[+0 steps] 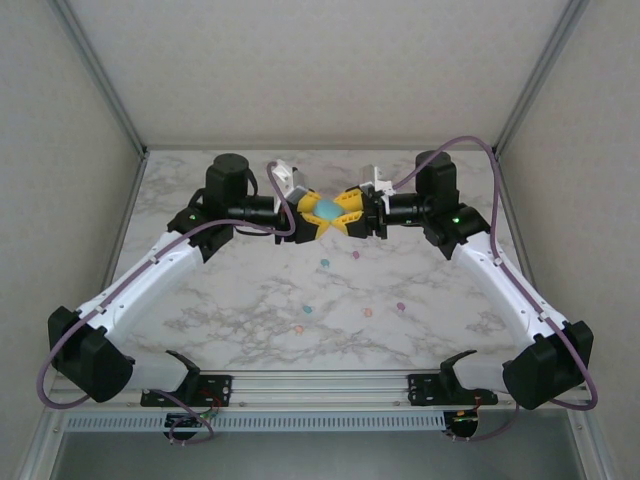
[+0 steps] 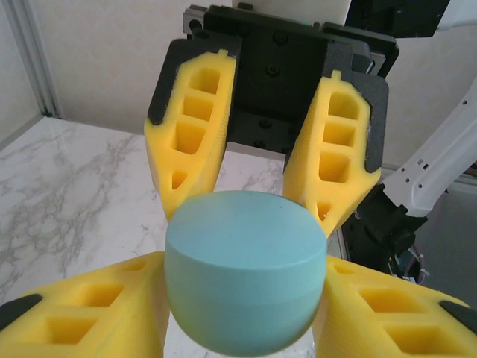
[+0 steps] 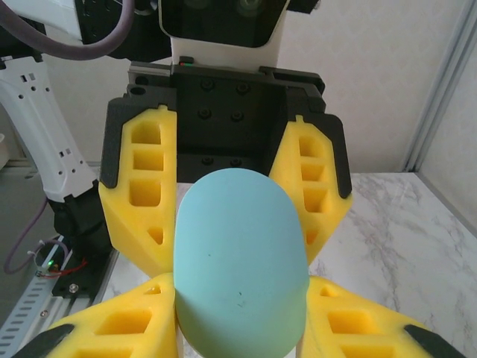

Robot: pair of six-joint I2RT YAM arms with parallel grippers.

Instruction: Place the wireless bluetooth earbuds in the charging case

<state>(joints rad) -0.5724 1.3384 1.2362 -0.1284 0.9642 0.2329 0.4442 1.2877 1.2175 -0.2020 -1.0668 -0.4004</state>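
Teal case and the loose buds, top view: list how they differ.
Size: the teal case is far bigger than any of the buds.
Place: the teal case is gripped in the air by the right claw; the buds lie scattered on the table.
Colour: the teal case is one colour; the buds are teal, purple and orange.
Shared: pastel tones.

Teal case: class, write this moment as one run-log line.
left pincer: part open around teal case | right pincer: shut on teal case | teal case: closed, held aloft by right pincer | earbuds: loose on table
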